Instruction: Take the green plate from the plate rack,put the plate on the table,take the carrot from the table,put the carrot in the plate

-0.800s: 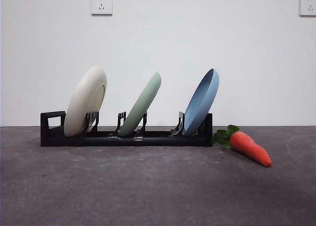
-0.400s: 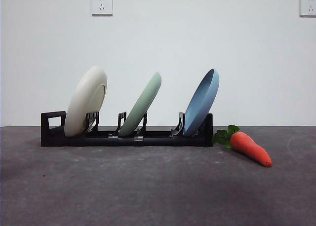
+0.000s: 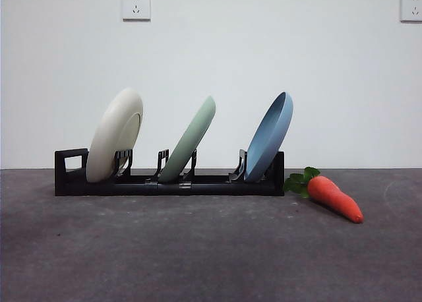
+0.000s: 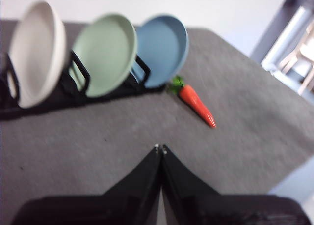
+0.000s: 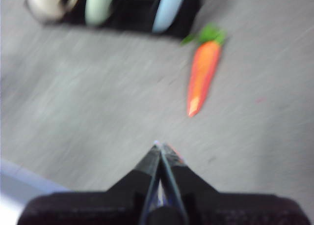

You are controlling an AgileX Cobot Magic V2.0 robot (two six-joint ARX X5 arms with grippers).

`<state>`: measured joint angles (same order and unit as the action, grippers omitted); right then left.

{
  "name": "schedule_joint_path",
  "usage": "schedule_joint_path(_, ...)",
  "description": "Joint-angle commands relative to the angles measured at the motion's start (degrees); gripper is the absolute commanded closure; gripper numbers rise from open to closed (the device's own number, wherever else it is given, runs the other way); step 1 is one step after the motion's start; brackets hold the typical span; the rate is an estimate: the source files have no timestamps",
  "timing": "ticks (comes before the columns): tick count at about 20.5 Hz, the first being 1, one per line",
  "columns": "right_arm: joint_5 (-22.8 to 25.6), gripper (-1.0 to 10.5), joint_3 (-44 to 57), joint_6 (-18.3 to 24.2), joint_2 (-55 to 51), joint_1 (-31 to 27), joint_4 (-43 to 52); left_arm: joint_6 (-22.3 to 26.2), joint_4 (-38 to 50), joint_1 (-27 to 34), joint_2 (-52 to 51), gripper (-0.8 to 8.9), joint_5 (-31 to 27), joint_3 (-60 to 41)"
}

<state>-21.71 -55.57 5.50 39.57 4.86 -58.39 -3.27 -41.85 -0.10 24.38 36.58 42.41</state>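
The green plate (image 3: 191, 139) stands tilted in the middle slot of the black plate rack (image 3: 168, 182), between a cream-white plate (image 3: 115, 134) and a blue plate (image 3: 270, 136). It also shows in the left wrist view (image 4: 104, 54). The carrot (image 3: 333, 196) lies on the dark grey table (image 3: 198, 249) right of the rack, leaves toward the rack. My left gripper (image 4: 160, 148) is shut and empty, above the table well short of the rack. My right gripper (image 5: 160, 146) is shut and empty, short of the carrot (image 5: 202, 75). Neither arm shows in the front view.
Two wall sockets (image 3: 135, 5) are on the white wall behind. The table's edge and the room beyond show in the left wrist view (image 4: 294, 185). A pale table edge shows in the right wrist view (image 5: 19, 190).
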Motion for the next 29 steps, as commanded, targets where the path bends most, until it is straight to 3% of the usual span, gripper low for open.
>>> schedule_joint_path(1, -4.4, 9.6, -0.5, 2.1, 0.9, 0.2, -0.4, 4.8, -2.3, 0.1, 1.3, 8.20, 1.2, 1.3)
schedule_joint_path(3, -4.5, 9.3, -0.5, 2.1, 1.5, 0.1, -0.2, 4.8, -2.4, 0.1, 1.7, 8.10, 1.1, 1.6)
schedule_joint_path(4, -4.5, 8.4, -0.5, 1.8, 1.7, 0.1, 0.0, 4.8, -2.4, 0.1, 1.8, 7.56, 0.9, 1.6)
schedule_joint_path(7, -3.3, 3.1, -0.5, 0.9, 2.1, 0.1, 0.1, 4.8, -2.3, 0.1, 1.8, 2.16, 1.0, 1.6)
schedule_joint_path(8, -3.5, 2.4, -0.5, 0.9, 2.1, 0.1, 0.1, 4.7, -2.3, 0.1, 1.8, 1.85, 1.0, 1.6)
schedule_joint_path(15, -3.6, 2.5, -0.5, 0.8, 2.1, 0.1, 0.1, 0.8, 7.1, 0.0, 4.8, 1.85, 1.5, 2.4)
schedule_joint_path(21, -3.6, 2.5, -0.5, 0.5, 2.8, 0.1, 0.5, 1.1, 13.7, -5.6, 18.0, 1.86, 0.8, 11.7)
schedule_joint_path(29, -3.6, 2.5, -0.5, 0.5, 4.1, 0.1, 0.5, 5.4, 20.8, -21.4, 46.6, 1.89, -16.3, 30.6)
